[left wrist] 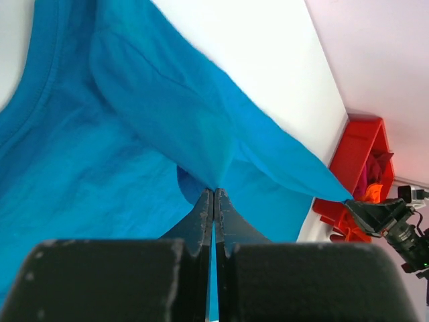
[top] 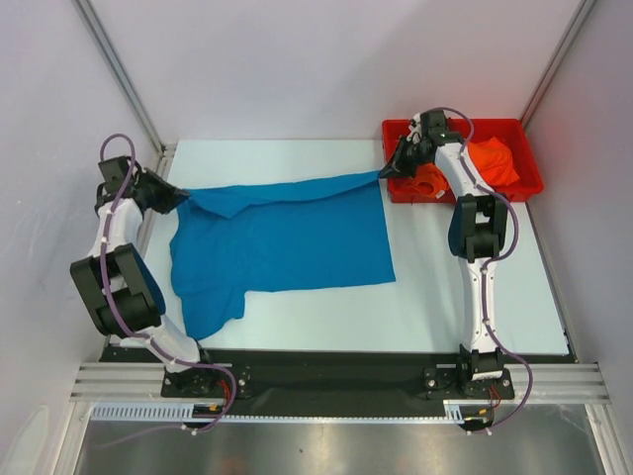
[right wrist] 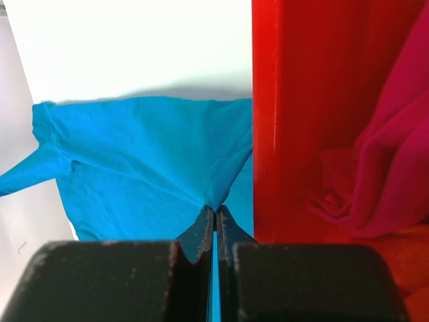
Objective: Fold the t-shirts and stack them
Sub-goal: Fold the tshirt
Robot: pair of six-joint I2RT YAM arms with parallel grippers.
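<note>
Left pincer and right pincer each clenched the teal t-shirt by its far edge, stretched unfolded over the surface. Other t-shirts lay in the red bin; nothing was stacked.

The right gripper has its two dark fingers pressed together on a bunched fold of the teal-blue t-shirt, which fans out from the pinch across the white table, one sleeve trailing left. Just to the right stands the red bin wall, with a magenta-pink t-shirt crumpled behind it.
</note>
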